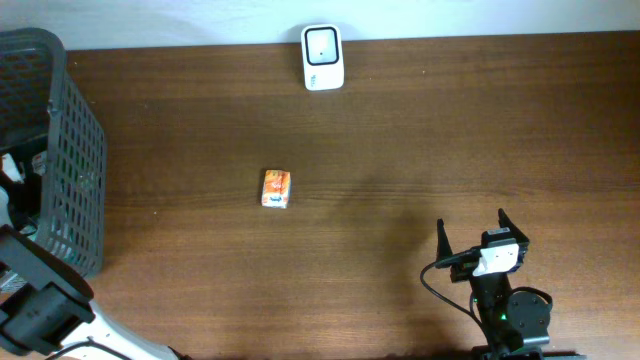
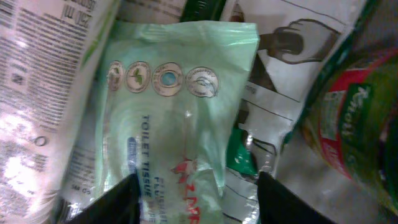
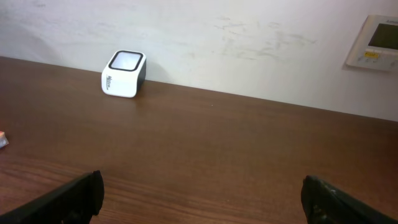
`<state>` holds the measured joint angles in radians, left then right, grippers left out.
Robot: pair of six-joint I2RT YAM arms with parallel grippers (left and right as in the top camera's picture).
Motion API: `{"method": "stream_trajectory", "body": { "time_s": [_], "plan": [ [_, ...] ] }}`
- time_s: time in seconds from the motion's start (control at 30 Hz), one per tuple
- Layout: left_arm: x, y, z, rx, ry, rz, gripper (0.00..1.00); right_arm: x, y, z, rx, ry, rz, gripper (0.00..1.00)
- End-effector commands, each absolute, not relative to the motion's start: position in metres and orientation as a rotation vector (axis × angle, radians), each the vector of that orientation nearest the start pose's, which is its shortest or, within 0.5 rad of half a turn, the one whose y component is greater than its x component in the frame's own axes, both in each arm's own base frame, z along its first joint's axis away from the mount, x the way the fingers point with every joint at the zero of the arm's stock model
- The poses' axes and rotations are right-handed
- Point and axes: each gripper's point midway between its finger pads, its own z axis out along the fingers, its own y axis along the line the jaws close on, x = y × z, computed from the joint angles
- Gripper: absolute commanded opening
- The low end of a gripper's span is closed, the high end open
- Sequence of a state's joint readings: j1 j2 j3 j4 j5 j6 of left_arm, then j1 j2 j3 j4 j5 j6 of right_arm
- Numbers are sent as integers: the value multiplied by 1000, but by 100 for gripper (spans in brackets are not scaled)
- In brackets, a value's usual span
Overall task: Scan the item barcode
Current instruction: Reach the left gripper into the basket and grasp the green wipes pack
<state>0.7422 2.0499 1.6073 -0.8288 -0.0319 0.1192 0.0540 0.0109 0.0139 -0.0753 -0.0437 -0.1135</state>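
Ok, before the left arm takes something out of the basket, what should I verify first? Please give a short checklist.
1. Left gripper lined up on one item: ok, the green tissue pack lies between its fingers.
2. Firm hold on the pack: cannot tell, contact is not visible.
3. Barcode found: cannot tell, none shows on the pack's upper face.
4. Room around the pack: not ok, a white package lies close beside it.
5. Scanner free: ok, it stands alone at the far edge of the table.
6. Right gripper out of the way: ok, open, holding nothing.
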Motion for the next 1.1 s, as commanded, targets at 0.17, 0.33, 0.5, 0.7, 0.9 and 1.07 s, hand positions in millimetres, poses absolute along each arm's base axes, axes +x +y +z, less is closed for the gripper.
{"method": "stream_trajectory", "body": {
  "time_s": [0.17,0.33,0.5,0.7,0.9,1.07],
  "plan": [
    [315,323,38,-948,2818,277,46,245,21,157,-178,1635,-11,98],
    [311,318,26,-957,2861,250,0,245,21,157,-178,1635,-11,98],
    [329,318,68,-960,2774,185,0,245,21,157,-178,1635,-11,98],
    [343,318,209,-998,2427,226,0,245,21,157,-178,1635,-11,98],
    [331,268,341,-829,2139,278,0,245,21,157,-178,1635,-11,98],
    [323,257,356,-837,2108,320,9,245,21,157,-178,1635,-11,98]
  ]
}}
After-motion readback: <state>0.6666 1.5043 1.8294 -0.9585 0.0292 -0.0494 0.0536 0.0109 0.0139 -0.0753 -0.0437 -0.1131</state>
